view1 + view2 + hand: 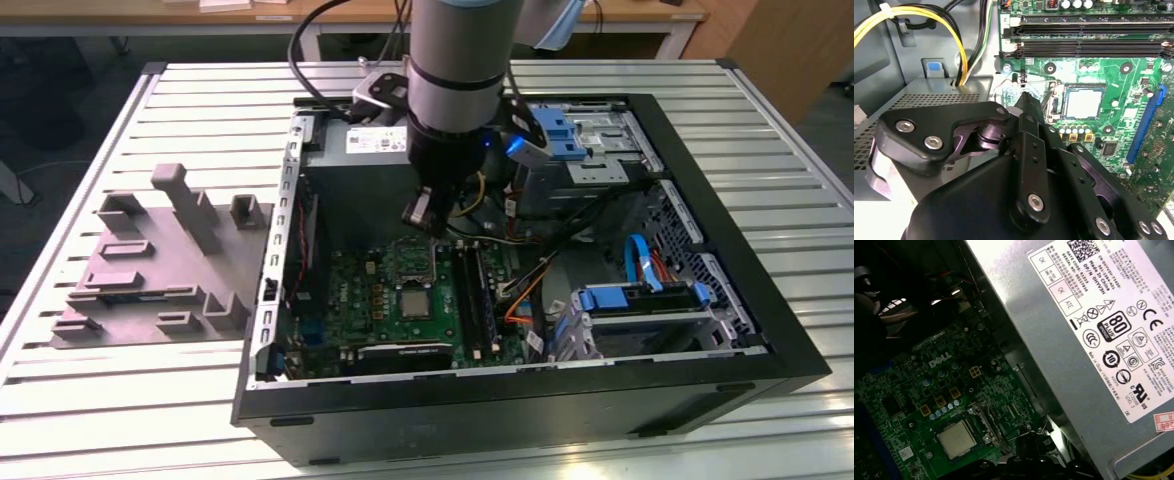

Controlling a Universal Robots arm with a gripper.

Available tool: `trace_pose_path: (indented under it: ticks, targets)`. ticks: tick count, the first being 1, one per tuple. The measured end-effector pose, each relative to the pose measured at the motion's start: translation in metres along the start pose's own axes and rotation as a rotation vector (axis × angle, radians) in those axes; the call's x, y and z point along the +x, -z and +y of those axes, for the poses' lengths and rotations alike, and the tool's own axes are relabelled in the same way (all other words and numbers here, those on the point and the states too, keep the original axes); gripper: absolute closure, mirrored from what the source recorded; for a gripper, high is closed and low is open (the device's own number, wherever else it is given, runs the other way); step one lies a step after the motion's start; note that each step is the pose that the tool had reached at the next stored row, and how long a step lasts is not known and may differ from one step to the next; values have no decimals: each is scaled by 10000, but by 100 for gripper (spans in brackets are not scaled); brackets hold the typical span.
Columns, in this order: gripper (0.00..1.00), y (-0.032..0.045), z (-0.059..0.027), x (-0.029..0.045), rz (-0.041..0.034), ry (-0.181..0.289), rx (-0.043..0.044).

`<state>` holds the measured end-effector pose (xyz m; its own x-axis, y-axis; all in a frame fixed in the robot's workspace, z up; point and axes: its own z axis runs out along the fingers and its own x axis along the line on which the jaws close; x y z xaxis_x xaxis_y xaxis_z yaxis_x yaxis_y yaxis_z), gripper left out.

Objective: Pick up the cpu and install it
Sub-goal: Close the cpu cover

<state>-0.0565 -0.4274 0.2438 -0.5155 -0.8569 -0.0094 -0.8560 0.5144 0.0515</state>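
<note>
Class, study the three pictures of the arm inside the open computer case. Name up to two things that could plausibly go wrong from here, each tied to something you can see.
1. The cpu lies in the motherboard socket; if it sits slightly askew, any pressure might damage it.
2. The gripper hangs close to the yellow cables and the grey box; a sideways move might snag or bump them.
</note>
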Motion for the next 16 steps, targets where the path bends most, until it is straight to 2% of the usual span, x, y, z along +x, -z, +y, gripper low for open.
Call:
trace_pose_path:
  ticks: [7,10,14,16]
  targets:
    - [89,1,-31,53,9,17,6]
    - [89,1,-37,63,68,22,42]
    - [89,3,-45,78,202,28,120]
    - [89,3,-48,88,241,29,144]
